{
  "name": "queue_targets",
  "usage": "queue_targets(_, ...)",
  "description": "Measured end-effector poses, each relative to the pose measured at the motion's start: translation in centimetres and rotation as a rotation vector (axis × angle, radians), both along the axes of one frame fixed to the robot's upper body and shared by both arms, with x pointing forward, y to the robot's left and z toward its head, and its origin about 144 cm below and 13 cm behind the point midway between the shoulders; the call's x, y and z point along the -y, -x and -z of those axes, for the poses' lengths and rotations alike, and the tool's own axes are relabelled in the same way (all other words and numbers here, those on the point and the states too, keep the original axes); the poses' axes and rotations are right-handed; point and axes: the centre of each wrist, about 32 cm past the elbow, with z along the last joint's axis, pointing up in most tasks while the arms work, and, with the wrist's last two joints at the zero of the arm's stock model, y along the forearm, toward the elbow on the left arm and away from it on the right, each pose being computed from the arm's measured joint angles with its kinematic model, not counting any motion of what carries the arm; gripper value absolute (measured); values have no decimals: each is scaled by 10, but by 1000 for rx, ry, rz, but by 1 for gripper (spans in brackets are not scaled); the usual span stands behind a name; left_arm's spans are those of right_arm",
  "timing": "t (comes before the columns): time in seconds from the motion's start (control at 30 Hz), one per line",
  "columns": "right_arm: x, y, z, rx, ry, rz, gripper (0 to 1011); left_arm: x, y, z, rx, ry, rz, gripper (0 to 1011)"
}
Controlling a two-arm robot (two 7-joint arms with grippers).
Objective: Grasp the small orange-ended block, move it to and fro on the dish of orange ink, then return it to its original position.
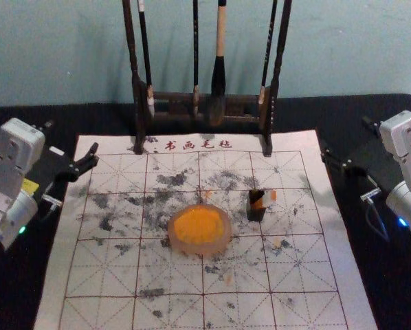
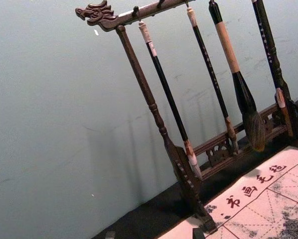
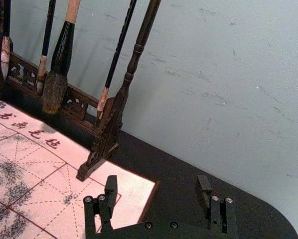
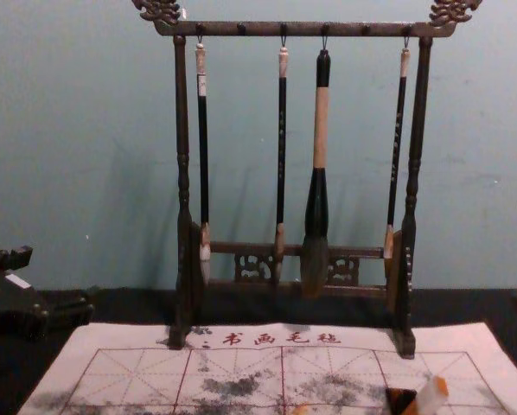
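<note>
Flanking mat (image 1: 332, 268), 2 wide: left gripper (image 1: 73, 137), right gripper (image 1: 344, 137). Block (image 1: 267, 199) tilted at black holder (image 1: 256, 214), right of dish (image 1: 224, 239).

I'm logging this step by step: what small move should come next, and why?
Probably ease the right gripper inward, fingers kept apart, until it is above the block. The block lies on the right side of the dish, nearer that gripper than the left one, and the right gripper waits open by the mat's right edge, holding nothing.
</note>
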Motion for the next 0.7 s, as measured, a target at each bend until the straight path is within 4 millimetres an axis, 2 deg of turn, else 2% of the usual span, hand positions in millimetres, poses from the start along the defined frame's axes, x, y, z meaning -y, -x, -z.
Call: queue_targets(0.7,0,0,0,0,0,0,1000,0,0,0,0,0,0,1001)
